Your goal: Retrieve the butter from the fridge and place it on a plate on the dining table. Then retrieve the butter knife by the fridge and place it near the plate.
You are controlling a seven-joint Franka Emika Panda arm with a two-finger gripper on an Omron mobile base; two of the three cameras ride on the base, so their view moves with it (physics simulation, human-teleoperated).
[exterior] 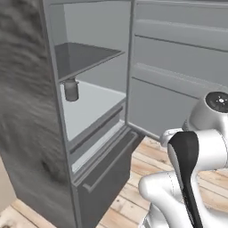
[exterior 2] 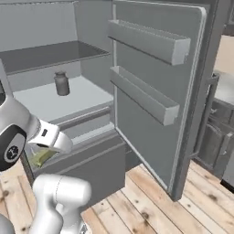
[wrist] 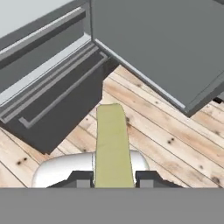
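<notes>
Hand view, hand (wrist: 113, 179) clamped on one butter (wrist: 113, 144) stick, one open fridge (exterior: 31, 111), one grey jar (exterior: 71, 89) inside

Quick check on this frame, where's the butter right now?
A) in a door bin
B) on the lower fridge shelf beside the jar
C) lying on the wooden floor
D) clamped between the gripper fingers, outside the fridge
D: in the hand view the pale-yellow butter sticks out from between the gripper fingertips, over the wooden floor in front of the open fridge.
</notes>
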